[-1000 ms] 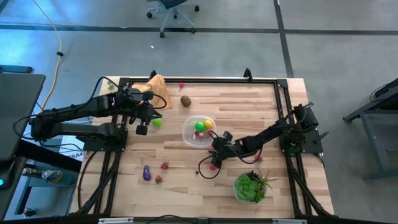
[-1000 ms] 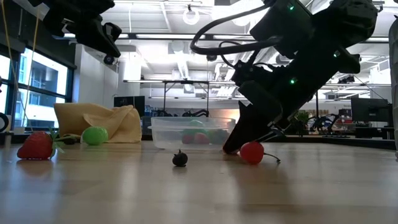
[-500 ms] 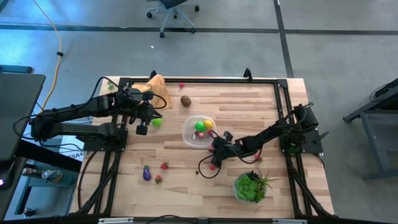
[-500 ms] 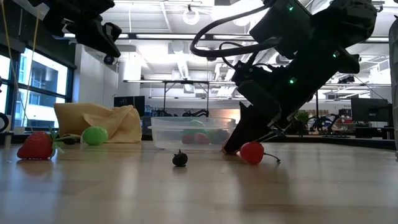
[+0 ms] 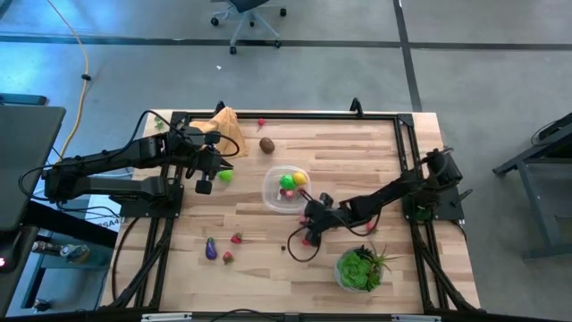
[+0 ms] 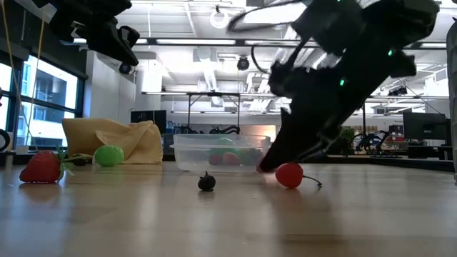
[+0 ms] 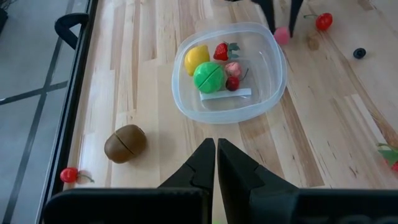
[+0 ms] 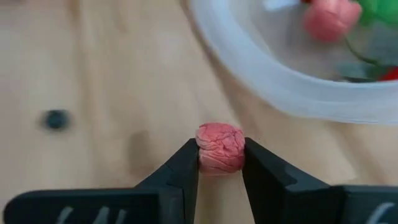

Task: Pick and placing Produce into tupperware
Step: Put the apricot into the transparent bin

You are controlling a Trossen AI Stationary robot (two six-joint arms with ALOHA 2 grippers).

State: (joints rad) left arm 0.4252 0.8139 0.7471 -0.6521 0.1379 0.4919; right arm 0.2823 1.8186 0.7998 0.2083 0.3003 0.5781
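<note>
Just beside the tupperware (image 5: 285,188), right tool (image 8: 220,167) grips a pink berry (image 8: 220,147); lift clear of the rim before releasing. Left tool (image 7: 216,163) closed, idle.

Right arm shifts beside the container

The right tool (image 5: 307,234), clamped on a wrinkled pink raspberry-like toy fruit (image 8: 220,148), now sits slightly nearer the front edge of the surface than a second ago; in the low view its dark arm leans further over and blurs with motion beside the squarish clear plastic container (image 6: 187,154).
</note>
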